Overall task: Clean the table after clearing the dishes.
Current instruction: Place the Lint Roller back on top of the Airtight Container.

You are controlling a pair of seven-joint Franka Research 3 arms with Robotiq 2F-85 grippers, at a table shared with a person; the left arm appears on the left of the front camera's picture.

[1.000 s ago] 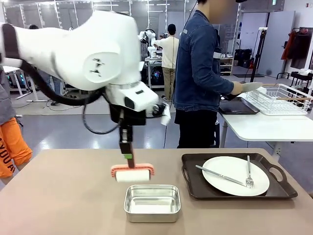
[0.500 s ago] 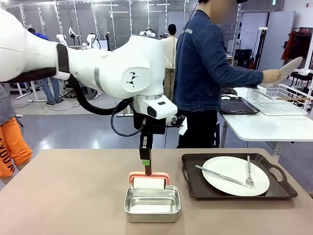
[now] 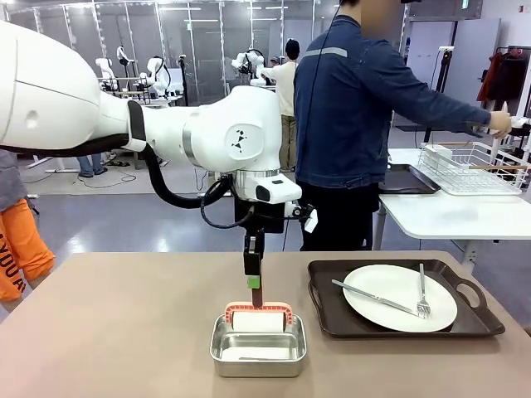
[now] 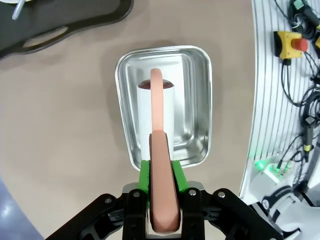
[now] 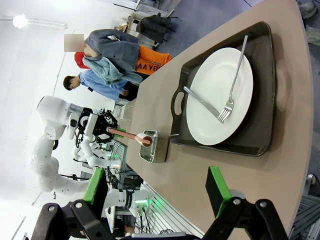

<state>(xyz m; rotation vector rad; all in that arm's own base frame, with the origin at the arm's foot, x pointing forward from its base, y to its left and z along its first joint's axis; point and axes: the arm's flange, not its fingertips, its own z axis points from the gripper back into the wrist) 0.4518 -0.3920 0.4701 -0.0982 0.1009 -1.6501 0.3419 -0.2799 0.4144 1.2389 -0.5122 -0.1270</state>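
Observation:
My left gripper (image 3: 253, 282) (image 4: 161, 176) is shut on the salmon handle of a cleaning roller (image 3: 259, 319) (image 4: 156, 112). Its white roll hangs down inside a small steel pan (image 3: 259, 355) (image 4: 200, 100) on the beige table (image 3: 108, 323). To the right on the table lies a dark brown handled tray (image 3: 328, 319) (image 5: 265, 90) with a white plate (image 3: 400, 307) (image 5: 215, 105), a fork (image 3: 422, 292) and a knife (image 3: 373, 297). My right gripper (image 5: 156, 186) is open above the table's edge, well short of that tray.
A person in a denim jacket (image 3: 340, 124) stands at the far side, turned away, one arm stretched over a white wire rack (image 3: 473, 166) on a white side table (image 3: 448, 214). A dark tray (image 3: 402, 181) lies there too. Cables and a stop button (image 4: 292, 42) sit beside the table.
My left arm carried the roller to the right and lowered it into the steel pan. The person's arm swung farther right over the rack, and the plate it holds is now edge-on, going down into the rack.

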